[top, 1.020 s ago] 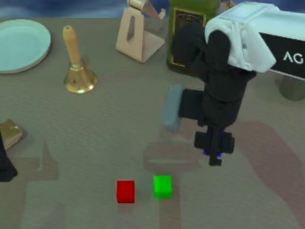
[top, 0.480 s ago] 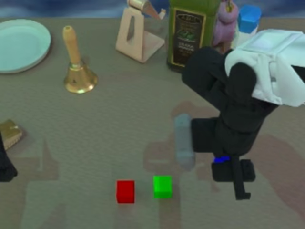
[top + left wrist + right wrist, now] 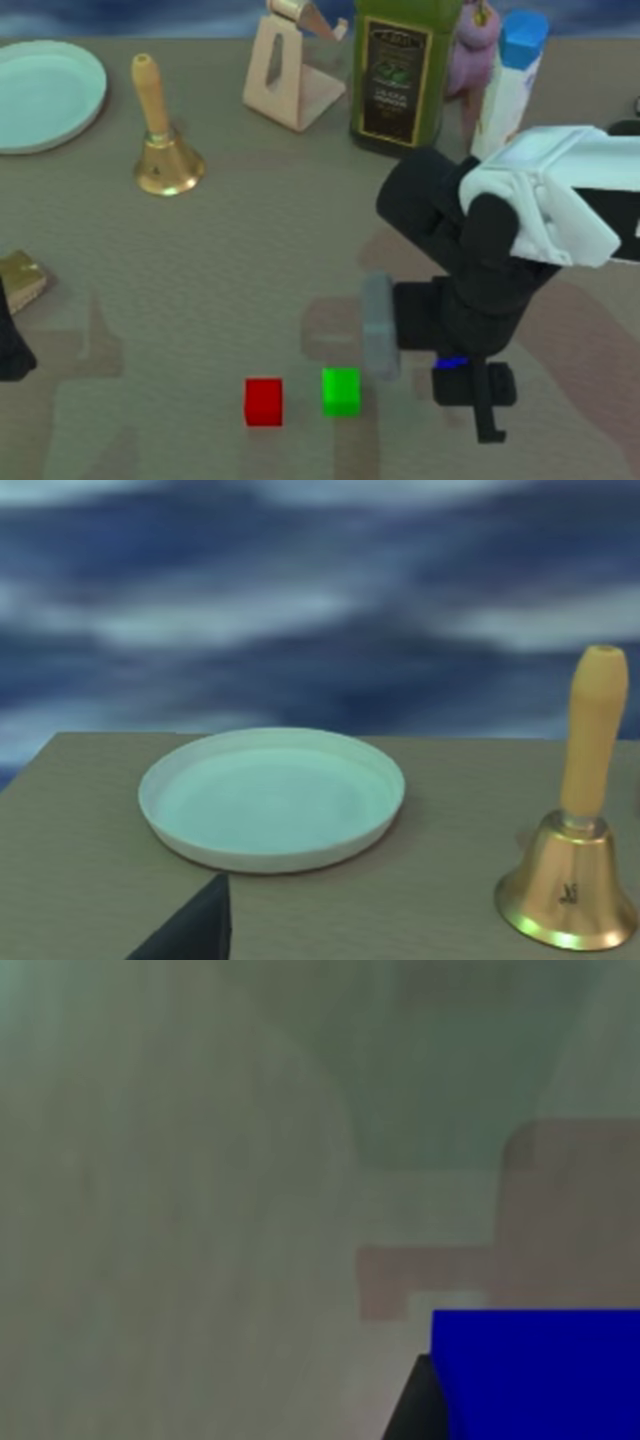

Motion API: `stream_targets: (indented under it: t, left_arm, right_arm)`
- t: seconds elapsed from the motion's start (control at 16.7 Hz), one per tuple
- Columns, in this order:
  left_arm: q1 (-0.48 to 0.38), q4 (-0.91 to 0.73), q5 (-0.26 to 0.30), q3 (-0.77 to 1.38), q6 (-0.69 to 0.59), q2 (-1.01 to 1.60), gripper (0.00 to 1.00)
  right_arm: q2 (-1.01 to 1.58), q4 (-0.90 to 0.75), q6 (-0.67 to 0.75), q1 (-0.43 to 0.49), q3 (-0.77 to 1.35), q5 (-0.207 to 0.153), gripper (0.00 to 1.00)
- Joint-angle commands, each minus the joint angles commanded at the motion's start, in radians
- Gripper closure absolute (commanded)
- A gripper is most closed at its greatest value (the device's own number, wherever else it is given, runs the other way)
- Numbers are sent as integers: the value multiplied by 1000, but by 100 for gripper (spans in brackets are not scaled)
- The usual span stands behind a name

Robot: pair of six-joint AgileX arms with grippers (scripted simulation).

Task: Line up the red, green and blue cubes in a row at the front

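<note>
1. My right end effector [image 3: 470,385], lower right of the top view, is clamped on the blue cube [image 3: 535,1372], right of the green cube [image 3: 341,391] and red cube [image 3: 263,401].
2. Risk: releasing high, the cube bounces out of line.
3. Left arm sits parked at the left edge; I cannot tell its state.

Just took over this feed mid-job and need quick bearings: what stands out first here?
The right arm's hand dominates the front right of the table, hanging beside the green cube with the blue cube gripped in it. The red cube and green cube already sit side by side at the front. Behind, a brass bell and pale plate fill the back left.
</note>
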Motion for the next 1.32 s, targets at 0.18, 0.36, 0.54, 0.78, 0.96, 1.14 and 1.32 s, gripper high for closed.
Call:
stream_targets:
  t: [0.18,0.36,0.54,0.78,0.96,1.14,1.32]
  left_arm:
    - [0,0,0,0,0,0,0]
    - [0,0,0,0,0,0,0]
    - [0,0,0,0,0,0,0]
    - [0,0,0,0,0,0,0]
    - [0,0,0,0,0,0,0]
    - [0,0,0,0,0,0,0]
    - [0,0,0,0,0,0,0]
  right_arm:
    - [27,67,-2,5,-50,0,100]
    - [28,68,-2,5,-52,0,100]
    - [28,68,-2,5,-52,0,85]
    - [28,68,-2,5,-52,0,55]
    - [28,68,-2,5,-52,0,32]
    - [28,68,-2,5,-52,0,10]
    - [28,68,-2,5,-52,0,0]
